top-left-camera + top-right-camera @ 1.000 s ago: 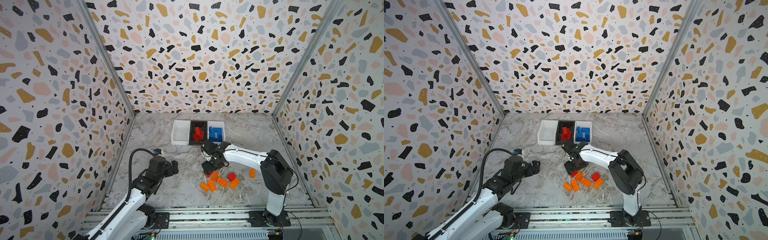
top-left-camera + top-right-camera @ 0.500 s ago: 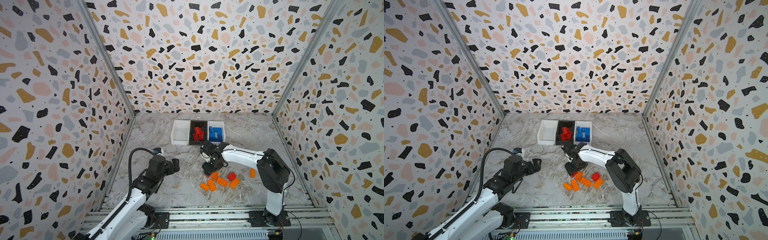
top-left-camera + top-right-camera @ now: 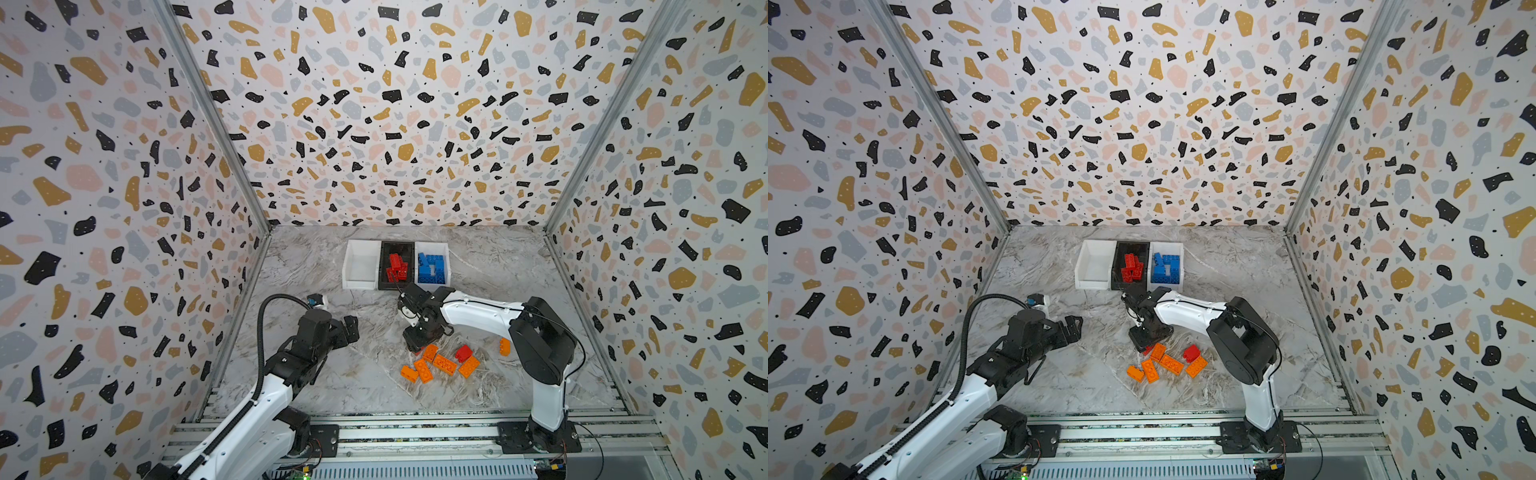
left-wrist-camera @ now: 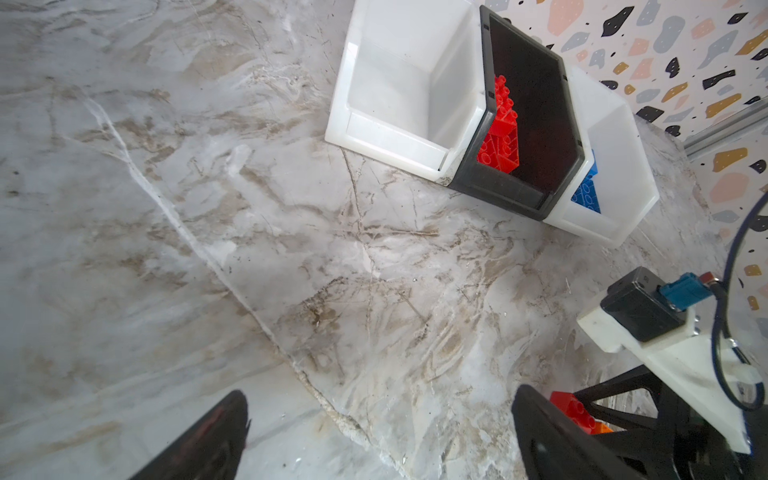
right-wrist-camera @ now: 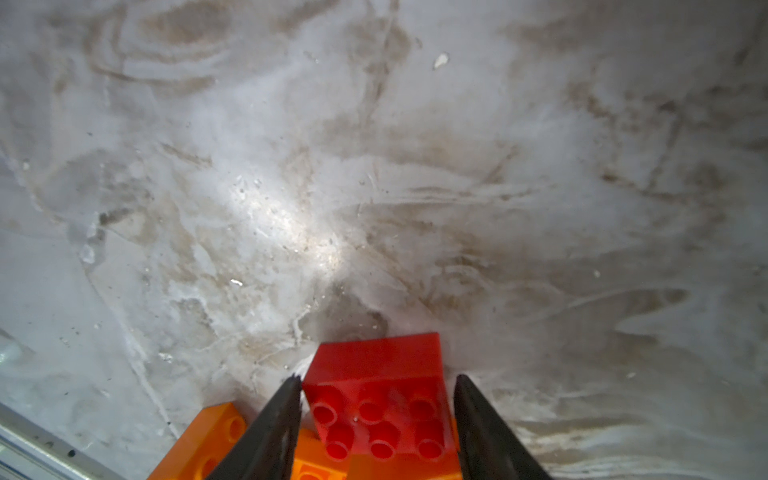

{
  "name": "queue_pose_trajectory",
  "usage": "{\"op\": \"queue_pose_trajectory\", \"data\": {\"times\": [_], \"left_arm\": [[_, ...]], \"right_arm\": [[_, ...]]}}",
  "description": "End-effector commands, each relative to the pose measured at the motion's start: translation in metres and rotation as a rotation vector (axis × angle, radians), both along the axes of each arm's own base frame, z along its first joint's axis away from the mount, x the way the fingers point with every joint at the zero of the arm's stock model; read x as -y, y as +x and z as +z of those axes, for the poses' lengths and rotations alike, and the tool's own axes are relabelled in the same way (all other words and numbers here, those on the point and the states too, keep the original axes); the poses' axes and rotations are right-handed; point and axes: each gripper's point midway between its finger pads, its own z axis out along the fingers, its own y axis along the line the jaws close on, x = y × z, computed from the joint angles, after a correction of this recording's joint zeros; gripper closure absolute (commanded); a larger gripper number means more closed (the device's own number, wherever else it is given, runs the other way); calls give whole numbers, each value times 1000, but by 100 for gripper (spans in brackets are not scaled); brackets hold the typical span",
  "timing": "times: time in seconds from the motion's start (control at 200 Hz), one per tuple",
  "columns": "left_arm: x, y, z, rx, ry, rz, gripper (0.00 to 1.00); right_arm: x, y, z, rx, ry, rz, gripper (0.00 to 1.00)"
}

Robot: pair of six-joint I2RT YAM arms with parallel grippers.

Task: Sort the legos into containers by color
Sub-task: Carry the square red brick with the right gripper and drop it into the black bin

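Loose legos lie in a cluster at the front middle in both top views: several orange ones [image 3: 444,365], a red one [image 3: 463,353] and a lone orange one [image 3: 504,346]. My right gripper [image 3: 419,347] points down at the cluster's left end. In the right wrist view its fingers [image 5: 377,378] straddle a red brick [image 5: 376,415] that lies beside orange bricks [image 5: 208,436]; a small gap shows at one finger. The containers stand in a row: an empty white bin [image 3: 360,245], a black bin [image 3: 397,245] with red bricks [image 3: 397,266], and a white bin [image 3: 433,245] with blue bricks [image 3: 432,268]. My left gripper [image 3: 351,328] hangs open over bare table.
Patterned walls close in the marble table [image 3: 332,374] on three sides, and a metal rail [image 3: 415,428] runs along the front. The left wrist view shows the three bins [image 4: 415,137] ahead and my right arm's camera mount [image 4: 640,316] at one side.
The right gripper's fingers have narrowed around the red brick at the cluster's left end. The left arm has hardly moved.
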Motion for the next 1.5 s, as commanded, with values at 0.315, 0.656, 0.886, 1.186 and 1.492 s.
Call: {"op": "queue_pose_trajectory", "data": {"times": [0.315,0.656,0.886,1.186,1.492], "left_arm": [[4,20,20,55,28,-8,0],[7,38,37,96,65,-15,0],[25,69,58,139,69,-61,0],[54,103,73,145,69,-169,0],[47,110,83,150,194,-195,0]], "right_arm": [[10,-9,-14,-27,-58,1,48],[-12,60,51,127,-7,-56,56],[-27,156,102,272,71,-133,56],[-36,250,130,397,245,-219,55],[-51,270,142,516,297,-176,54]]}}
